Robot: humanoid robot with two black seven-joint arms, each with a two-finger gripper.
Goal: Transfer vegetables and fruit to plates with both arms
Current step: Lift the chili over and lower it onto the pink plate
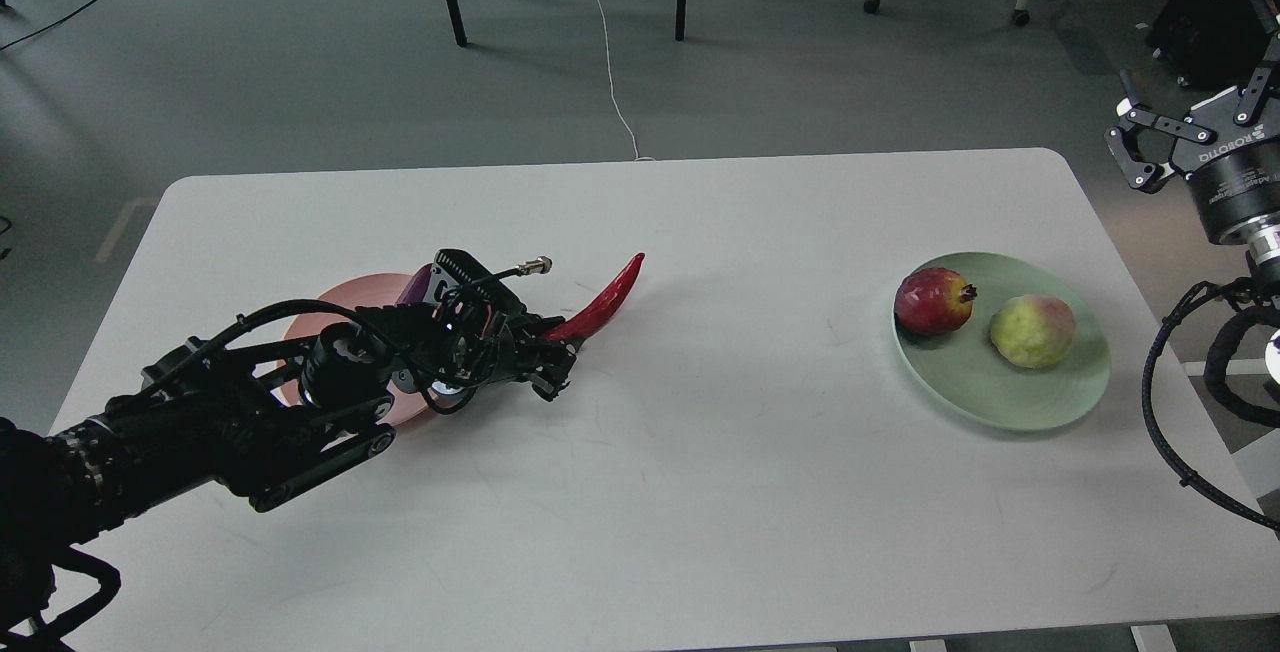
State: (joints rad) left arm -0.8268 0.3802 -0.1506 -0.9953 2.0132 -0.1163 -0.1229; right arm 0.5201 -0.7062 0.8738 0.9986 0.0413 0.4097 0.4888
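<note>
left black claw gripper (pixel 545 357) clamped on slim curved red chili (pixel 603 304) beside pale pink round plate (pixel 340 302); right black claw gripper (pixel 1150 147) spread apart, off the white table (pixel 700 472).

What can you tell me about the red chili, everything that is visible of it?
The red chili is slim, glossy and gently curved, tapering to a pointed tip that aims away toward the table's far edge. Its lower, stem end is hidden inside the left gripper, which appears to hold it; no stem shows. It sits just right of the pink plate, over the white table. Whether the free tip rests on the table or is slightly lifted cannot be told.
</note>
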